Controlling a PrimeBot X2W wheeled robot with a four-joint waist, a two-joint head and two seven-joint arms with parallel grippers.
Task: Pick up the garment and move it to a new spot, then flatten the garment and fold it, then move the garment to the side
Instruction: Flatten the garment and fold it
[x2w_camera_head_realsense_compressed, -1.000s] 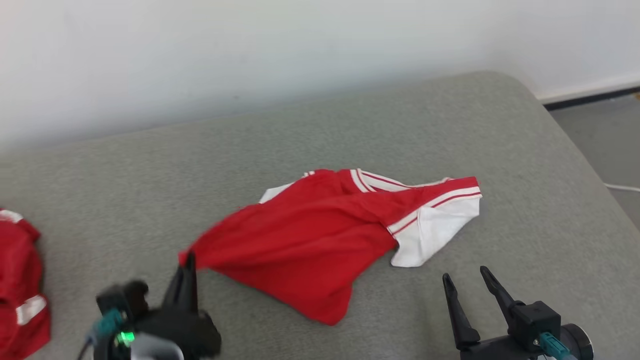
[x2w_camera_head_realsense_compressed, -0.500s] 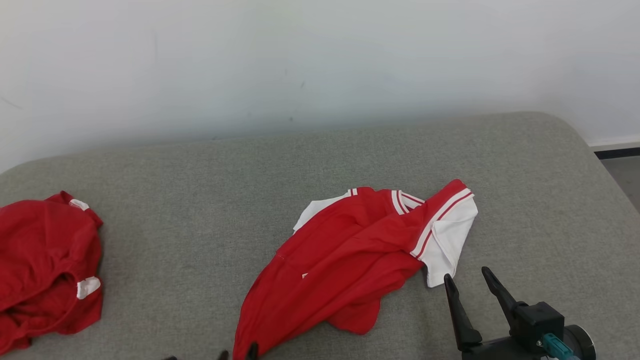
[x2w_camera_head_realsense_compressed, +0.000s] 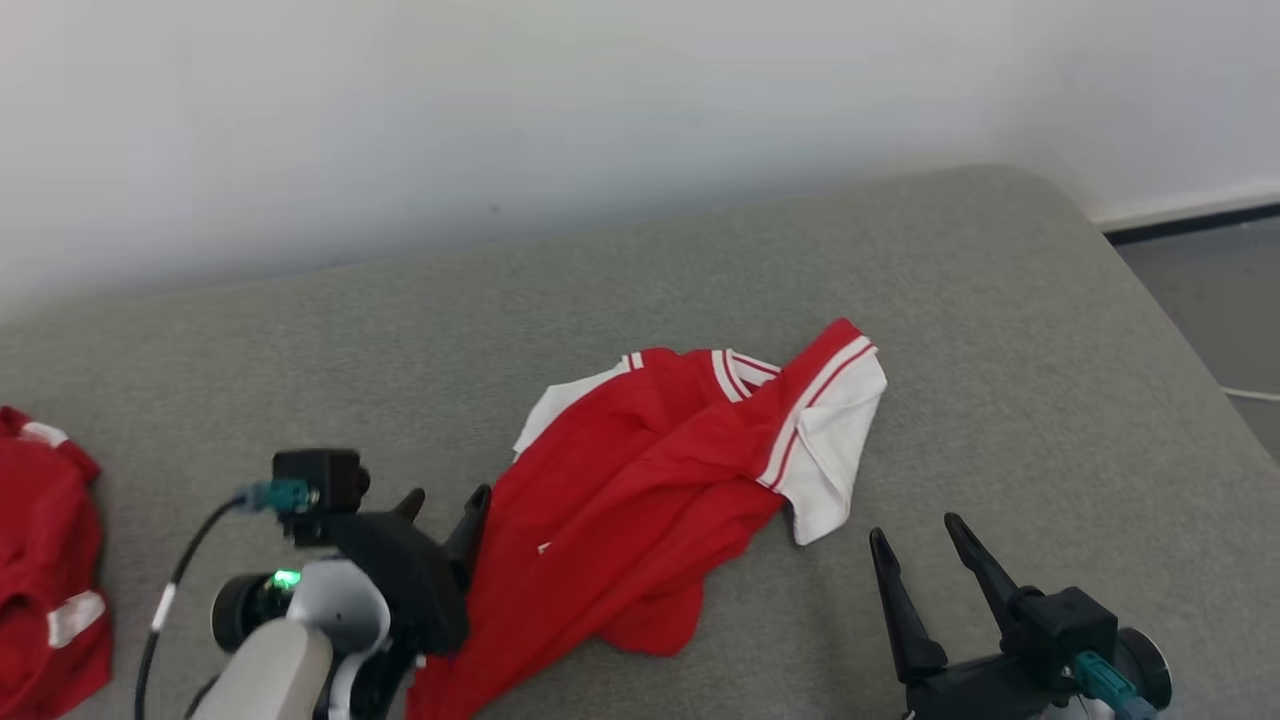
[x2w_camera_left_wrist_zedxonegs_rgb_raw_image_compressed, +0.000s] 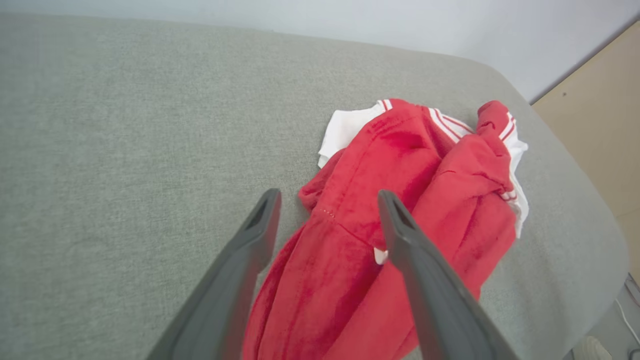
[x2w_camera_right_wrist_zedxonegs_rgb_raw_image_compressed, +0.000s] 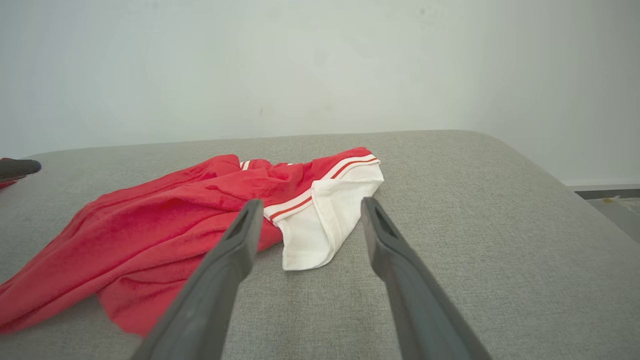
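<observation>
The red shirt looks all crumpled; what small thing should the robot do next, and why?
Probably ease the open right fingers forward and pinch the white sleeve: the red shirt lies bunched on the cushion, and that sleeve sits just ahead of them, untouched.

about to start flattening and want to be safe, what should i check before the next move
1. Left gripper open, gripping nothing: ok.
2. Right gripper open, holding nothing: ok.
3. Garment lying flat: not ok, bunched with folds.
4. White sleeve near the right gripper: looks ok, just ahead of its fingers.
5. Other red garment apart from it: ok, at far left.
6. Grey cushion has room to spread: ok.
</observation>
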